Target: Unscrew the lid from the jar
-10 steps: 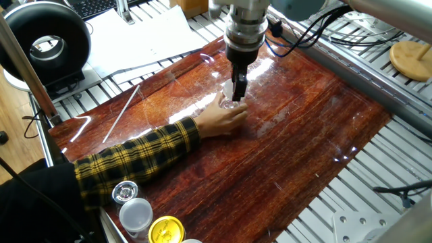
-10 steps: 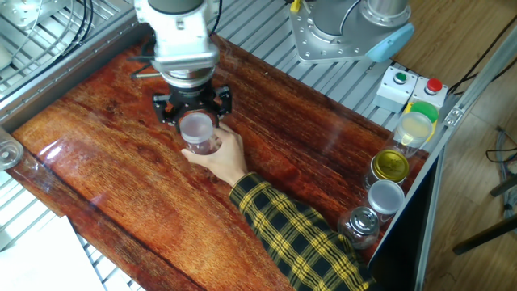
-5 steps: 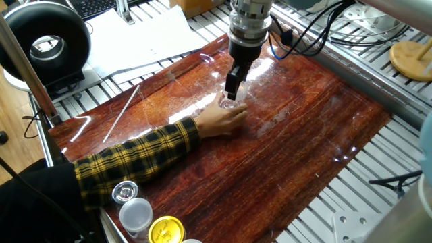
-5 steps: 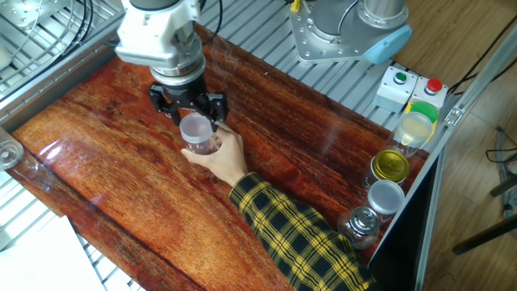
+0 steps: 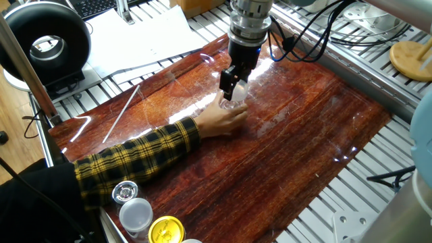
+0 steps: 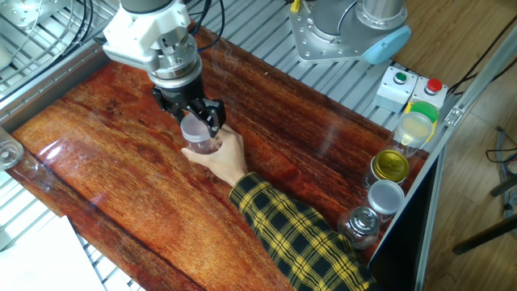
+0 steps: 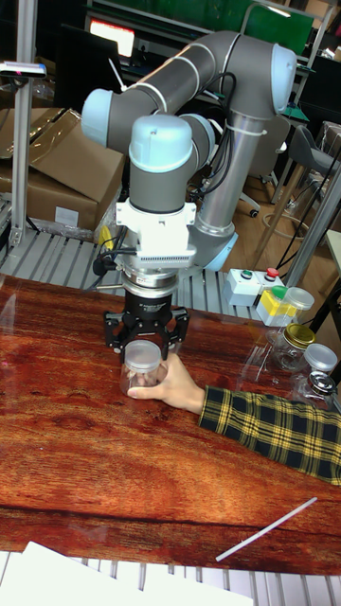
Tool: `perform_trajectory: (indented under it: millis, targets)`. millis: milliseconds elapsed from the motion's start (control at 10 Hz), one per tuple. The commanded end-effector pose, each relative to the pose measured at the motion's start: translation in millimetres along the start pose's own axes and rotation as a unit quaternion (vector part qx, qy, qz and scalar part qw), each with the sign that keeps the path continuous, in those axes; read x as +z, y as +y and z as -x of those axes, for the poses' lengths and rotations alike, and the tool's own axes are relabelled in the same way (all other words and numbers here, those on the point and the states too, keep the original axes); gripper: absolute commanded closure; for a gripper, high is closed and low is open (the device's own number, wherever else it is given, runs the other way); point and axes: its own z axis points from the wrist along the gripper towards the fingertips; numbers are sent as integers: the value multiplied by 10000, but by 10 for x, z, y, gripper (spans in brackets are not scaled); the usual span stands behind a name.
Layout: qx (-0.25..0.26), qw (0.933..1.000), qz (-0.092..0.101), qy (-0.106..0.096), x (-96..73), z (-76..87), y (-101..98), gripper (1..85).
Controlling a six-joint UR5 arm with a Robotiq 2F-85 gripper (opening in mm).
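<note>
gripper (image 6: 192, 115): two dark fingers pointing straight down, set on opposite sides of the lid (image 6: 195, 128); jaws closed in on the lid, gripping its rim.
lid: translucent white cap, seated on top of the jar (image 6: 202, 144), upright; also seen between the fingers in the tall fixed view (image 7: 144, 355).
jar: clear, small, standing upright on the wooden table (image 6: 121, 186), near the far-centre of the board as seen in one fixed view (image 5: 232, 104); directly under the gripper.
hand (image 6: 224, 158): a person's hand wrapped around the jar body from one side, fingers touching the jar, below the lid; sleeve (image 6: 299, 234) is yellow-and-black plaid.
arm (image 7: 180, 104): grey and light-blue joints, wrist vertical over the jar.
spare jars (image 6: 388, 190): a group at the table edge, well apart from the gripper, including one with a yellow lid (image 5: 166, 230) and one with a metallic lid (image 5: 125, 192).
white rod (image 5: 121, 113): lies flat on the table, apart from the jar.
button box (image 6: 410, 87): beside the table, with green and red buttons.
</note>
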Motion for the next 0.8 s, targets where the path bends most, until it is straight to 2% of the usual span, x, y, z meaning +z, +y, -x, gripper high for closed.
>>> perform_trajectory:
  millis: [0, 400, 500, 700]
  targets:
    - [240, 9997, -68, -6, -19, 11, -52, 180]
    - [303, 9995, -115, 40, -64, 7, -41, 207]
    - [318, 9994, -128, 50, -65, 9, -43, 253]
    - [379, 9990, -220, 9, -63, 49, -78, 417]
